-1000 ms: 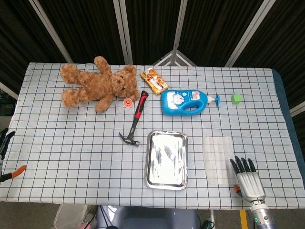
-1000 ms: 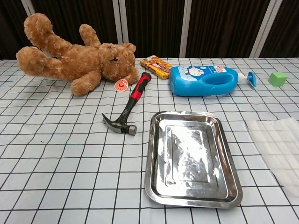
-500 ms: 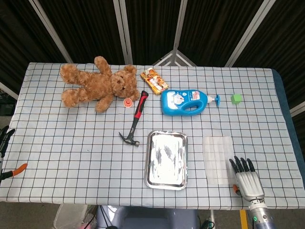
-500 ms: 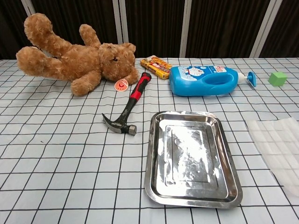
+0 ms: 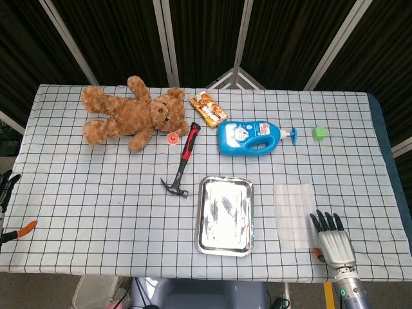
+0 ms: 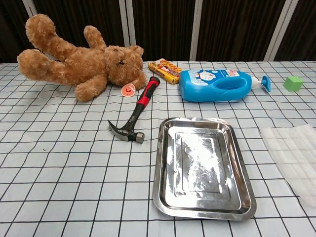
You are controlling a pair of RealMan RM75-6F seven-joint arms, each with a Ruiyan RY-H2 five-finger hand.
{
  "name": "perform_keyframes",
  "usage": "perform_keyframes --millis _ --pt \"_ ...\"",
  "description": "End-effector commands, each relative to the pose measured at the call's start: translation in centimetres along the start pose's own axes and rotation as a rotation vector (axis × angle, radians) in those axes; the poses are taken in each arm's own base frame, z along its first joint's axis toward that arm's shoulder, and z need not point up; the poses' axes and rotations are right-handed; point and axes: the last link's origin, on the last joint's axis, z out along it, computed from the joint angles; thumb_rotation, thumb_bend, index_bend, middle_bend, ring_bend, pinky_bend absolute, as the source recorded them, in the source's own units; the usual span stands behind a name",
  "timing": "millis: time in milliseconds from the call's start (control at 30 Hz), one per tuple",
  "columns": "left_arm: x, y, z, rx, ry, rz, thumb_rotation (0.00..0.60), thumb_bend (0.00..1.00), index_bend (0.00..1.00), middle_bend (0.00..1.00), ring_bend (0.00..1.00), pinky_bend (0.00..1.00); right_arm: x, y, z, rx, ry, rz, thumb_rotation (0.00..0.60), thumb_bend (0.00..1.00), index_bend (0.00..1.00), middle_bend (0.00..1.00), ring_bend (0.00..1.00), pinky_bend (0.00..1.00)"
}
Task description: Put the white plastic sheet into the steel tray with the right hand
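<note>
The white plastic sheet point(image 5: 294, 214) lies flat on the checked cloth, to the right of the steel tray point(image 5: 202, 219). The chest view shows the sheet point(image 6: 294, 153) at the right edge and the tray point(image 6: 160, 168) empty, with a smeared bottom. My right hand point(image 5: 335, 241) rests at the table's front right corner, just right of the sheet's near end, with its fingers straight, apart and holding nothing. It does not appear in the chest view. At the head view's far left edge, above table level, a dark forked shape point(image 5: 6, 187) is part of my left hand.
A hammer point(image 5: 181, 166) lies left of the tray's far end. Behind it are a teddy bear point(image 5: 132, 118), a snack packet point(image 5: 209, 109), a blue detergent bottle point(image 5: 251, 136) and a green cube point(image 5: 318, 133). My left hand's orange-tipped thumb is at the left edge.
My right hand has edged very slightly left and toward the back of the table. The sheet, the tray and everything else have stayed put.
</note>
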Motion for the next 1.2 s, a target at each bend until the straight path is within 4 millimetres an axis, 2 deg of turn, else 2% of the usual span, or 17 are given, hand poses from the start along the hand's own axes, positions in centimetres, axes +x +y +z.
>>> perform_keyframes --millis 33,167,433,933,1000,1200 --pt "0.0 0.0 0.0 -0.001 0.001 0.000 0.600 0.00 0.00 0.00 0.00 0.00 0.1 -0.2 0.0 0.007 0.011 0.007 0.600 0.43 0.00 0.00 0.00 0.00" --pt "0.0 0.0 0.0 -0.002 0.000 0.000 0.600 0.00 0.00 0.00 0.00 0.00 0.3 -0.4 0.0 0.018 0.020 0.009 0.600 0.46 0.00 0.00 0.00 0.00" --pt "-0.2 0.1 -0.1 0.000 -0.004 -0.001 0.600 0.00 0.00 0.00 0.00 0.00 0.9 -0.5 0.0 0.026 0.041 0.021 0.600 0.47 0.00 0.00 0.00 0.00" --pt "-0.2 0.1 -0.1 0.003 -0.012 -0.010 0.600 0.00 0.00 0.00 0.00 0.00 1.3 -1.7 2.4 0.079 0.105 0.044 0.600 0.47 0.00 0.00 0.00 0.00" --pt "-0.2 0.0 -0.2 0.003 -0.014 -0.011 0.600 0.00 0.00 0.00 0.00 0.00 1.4 -2.0 2.6 0.092 0.119 0.047 0.600 0.48 0.04 0.00 0.00 0.00" --pt "-0.2 0.0 -0.2 0.004 -0.015 -0.016 0.600 0.00 0.00 0.00 0.00 0.00 1.8 -2.8 2.9 0.133 0.167 0.060 0.600 0.53 0.38 0.05 0.00 0.00"
